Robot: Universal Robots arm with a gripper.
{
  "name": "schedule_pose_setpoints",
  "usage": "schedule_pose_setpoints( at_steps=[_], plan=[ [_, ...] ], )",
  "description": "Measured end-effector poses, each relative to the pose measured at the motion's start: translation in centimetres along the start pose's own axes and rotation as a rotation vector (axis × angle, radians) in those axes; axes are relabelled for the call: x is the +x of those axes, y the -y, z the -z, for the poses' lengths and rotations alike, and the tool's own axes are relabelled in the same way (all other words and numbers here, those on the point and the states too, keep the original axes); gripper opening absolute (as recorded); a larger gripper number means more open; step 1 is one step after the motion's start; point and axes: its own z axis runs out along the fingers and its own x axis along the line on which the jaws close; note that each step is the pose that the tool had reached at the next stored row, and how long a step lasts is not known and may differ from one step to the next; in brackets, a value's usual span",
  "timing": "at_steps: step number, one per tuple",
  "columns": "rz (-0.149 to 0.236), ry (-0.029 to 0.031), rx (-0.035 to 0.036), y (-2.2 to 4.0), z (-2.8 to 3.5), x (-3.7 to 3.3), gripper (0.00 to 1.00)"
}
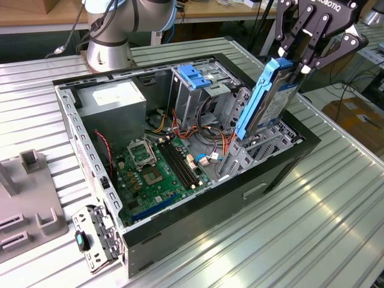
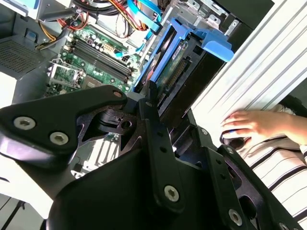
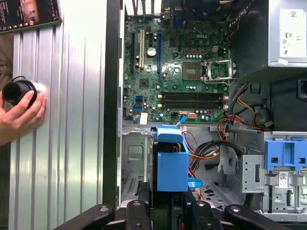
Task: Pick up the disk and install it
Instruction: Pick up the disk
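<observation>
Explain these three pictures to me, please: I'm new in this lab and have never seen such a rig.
This is a robot arm standing on a ribbed metal table. The exterior view comes from a camera set apart from the arm. The two wrist views come from cameras riding on the arm, looking past its black hand.

On the table lies an open computer case. Inside it you can see the green motherboard and a grey power supply.

The hand is shut on the disk, a dark drive in a blue carrier. It grips the disk at its upper end and holds it tilted, with the lower end reaching into the case.

In both wrist views a person's hand is over the table, beside the case.
</observation>
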Motion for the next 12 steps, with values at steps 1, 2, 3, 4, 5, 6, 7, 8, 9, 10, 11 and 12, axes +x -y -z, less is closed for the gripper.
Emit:
schedule_pose_setpoints(
  at_steps=[1, 2, 3, 4, 5, 6, 7, 8, 9, 10, 11, 12],
  plan=[
    [0.0, -0.0001, 0.0, 0.02, -0.19, 0.02, 0.35],
    [0.0, -0.0002, 0.0, 0.03, -0.31, 0.03, 0.35],
    [0.0, -0.0003, 0.0, 0.02, -0.31, 0.03, 0.35],
    [0.0, -0.0003, 0.0, 0.02, -0.32, 0.03, 0.35],
    [0.0, 0.0, 0.0, 0.03, -0.34, 0.04, 0.35],
    [0.0, 0.0, 0.0, 0.07, -0.34, 0.04, 0.35],
    [0.0, 0.0003, 0.0001, 0.23, -0.36, 0.05, 0.35],
    [0.0, 0.0001, 0.0, 0.38, -0.36, 0.05, 0.35],
    [0.0, 0.0, 0.0, 0.59, -0.35, 0.04, 0.35],
    [0.0, 0.0001, 0.0, 0.78, -0.35, 0.05, 0.35],
    [0.0, 0.0, 0.0, 0.97, -0.35, 0.05, 0.35],
    [0.0, 0.0001, 0.0, 1.04, -0.35, 0.05, 0.35]
  ],
)
